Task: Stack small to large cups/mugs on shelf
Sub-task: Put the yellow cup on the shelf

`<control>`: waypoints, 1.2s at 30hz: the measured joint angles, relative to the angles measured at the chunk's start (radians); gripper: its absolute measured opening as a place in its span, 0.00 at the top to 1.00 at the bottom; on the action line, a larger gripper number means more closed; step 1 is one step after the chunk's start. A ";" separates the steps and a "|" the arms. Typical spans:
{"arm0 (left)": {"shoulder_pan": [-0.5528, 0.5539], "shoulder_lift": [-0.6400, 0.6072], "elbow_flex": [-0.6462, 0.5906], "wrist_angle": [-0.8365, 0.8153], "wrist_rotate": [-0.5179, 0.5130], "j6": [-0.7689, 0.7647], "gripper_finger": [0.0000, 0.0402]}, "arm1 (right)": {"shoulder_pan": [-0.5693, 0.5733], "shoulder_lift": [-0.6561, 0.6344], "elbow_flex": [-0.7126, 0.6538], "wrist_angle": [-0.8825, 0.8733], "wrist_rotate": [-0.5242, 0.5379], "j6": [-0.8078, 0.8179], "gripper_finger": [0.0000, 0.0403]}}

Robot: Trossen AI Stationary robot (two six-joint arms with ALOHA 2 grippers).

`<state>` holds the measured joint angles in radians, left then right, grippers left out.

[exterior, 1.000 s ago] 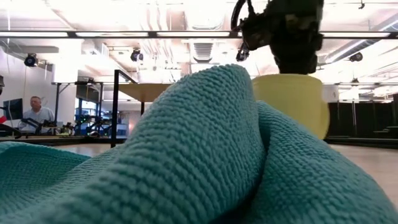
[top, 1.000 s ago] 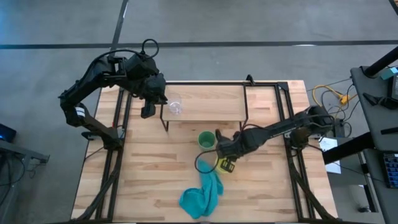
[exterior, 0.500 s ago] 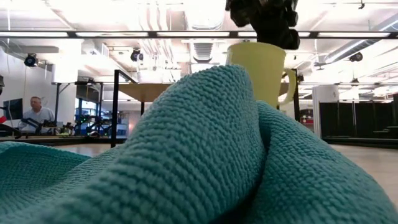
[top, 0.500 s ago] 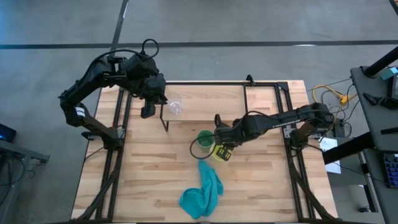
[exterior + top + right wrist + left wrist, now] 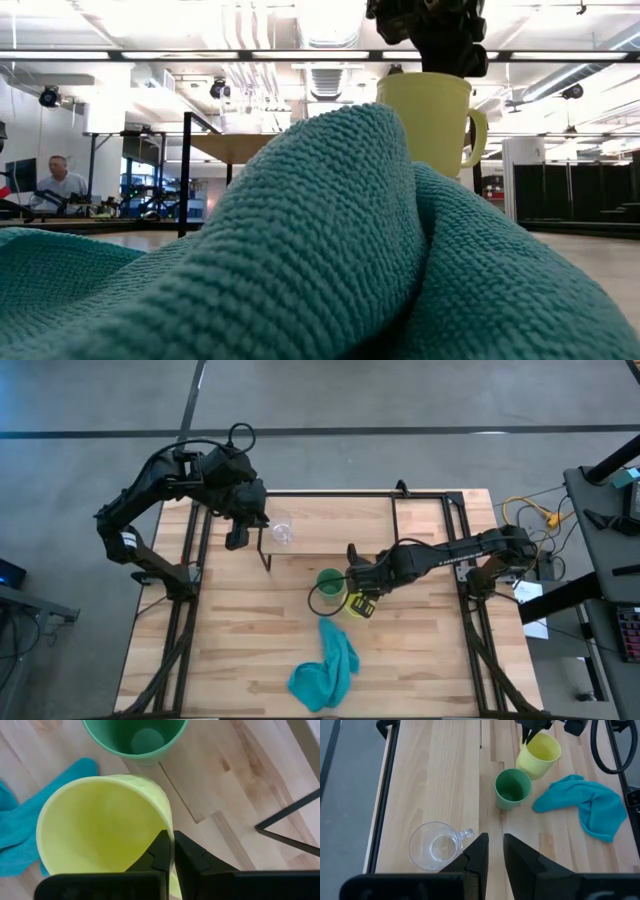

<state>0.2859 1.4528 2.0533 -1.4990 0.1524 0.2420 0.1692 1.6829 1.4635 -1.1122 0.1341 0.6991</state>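
The light wooden worktop (image 5: 230,650) carries a low shelf with a pale wooden top and thin black legs (image 5: 330,525), a crumpled teal cloth (image 5: 325,672) and a green plastic cup (image 5: 331,583). Just beside that cup, the right hand (image 5: 169,851) pinches the rim of the yellow handled mug (image 5: 425,122), one finger inside, one outside, lifted clear of the worktop. Such a thin rim grip could let the mug swing or slip, and it hangs close enough to knock the green cup over. The right arm reaches low across the worktop. The left hand (image 5: 491,851), fingers nearly together and empty, hovers at the shelf's end above the small clear glass cup (image 5: 436,845) standing there.
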 joint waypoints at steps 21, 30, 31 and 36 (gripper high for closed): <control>-0.001 0.000 0.000 0.009 0.000 -0.001 0.89 | 0.000 0.001 -0.001 0.000 -0.001 0.000 0.98; -0.001 0.000 0.000 0.036 0.000 -0.002 0.89 | 0.000 0.001 -0.001 0.000 -0.002 0.002 0.98; -0.001 0.000 0.000 0.036 0.000 -0.002 0.89 | 0.000 0.001 -0.001 0.000 -0.002 0.011 0.98; -0.001 0.000 0.000 0.036 0.000 -0.003 0.89 | 0.000 -0.007 0.003 -0.008 -0.012 0.028 0.98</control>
<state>0.2852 1.4528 2.0533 -1.4631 0.1524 0.2386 0.1696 1.6764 1.4666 -1.1204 0.1217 0.7269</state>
